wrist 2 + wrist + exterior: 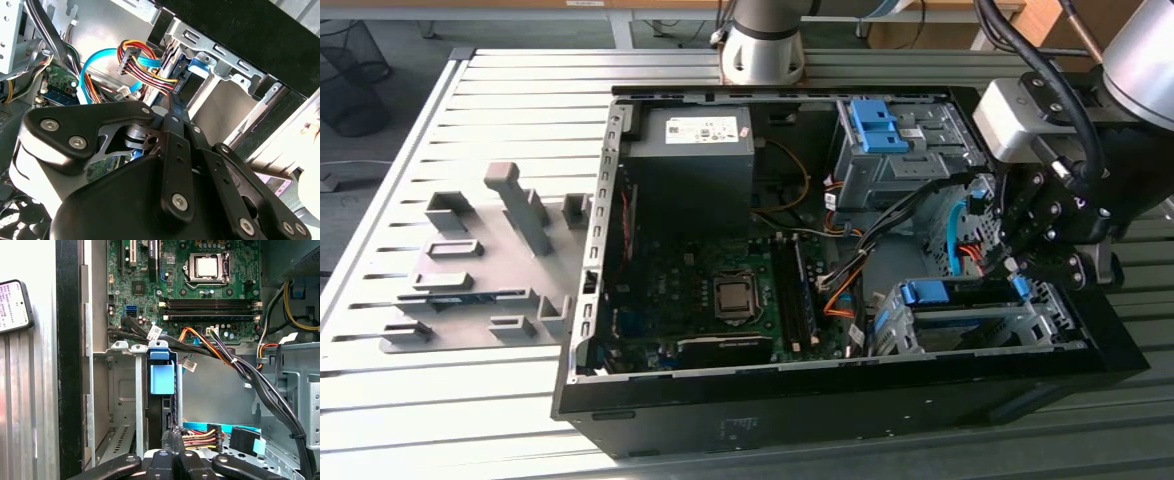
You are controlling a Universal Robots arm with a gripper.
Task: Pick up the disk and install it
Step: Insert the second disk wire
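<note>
1. The gripper (1015, 268) hangs over the corner of the open computer case (854, 415) on the exterior view's right, just above the drive cage (1014, 335).
2. In both wrist views its fingers (169, 439) are drawn together at the tips, with nothing visible clamped between them. The tips sit close to the bundle of red, yellow and black cables (200, 435); I cannot tell whether they touch it.
3. The disk (945, 293) sits slotted in the drive cage, apart from the gripper, with its blue rail end at the cage mouth.
4. The first wrist view looks along the cage: the disk (161, 374) stands edge-on between the metal walls, with the blue tab uppermost and the motherboard (200, 285) beyond it.
5. The second wrist view brings the gripper (172, 102) close up, its black links in front, with a light-blue ribbon cable (92, 65) curving behind.
6. The exterior view takes in the slatted table (454, 420), a grey fixture plate (474, 280) beside the case, the grey power supply (687, 165) and a second blue bracket (874, 125) in the far cage.
</note>
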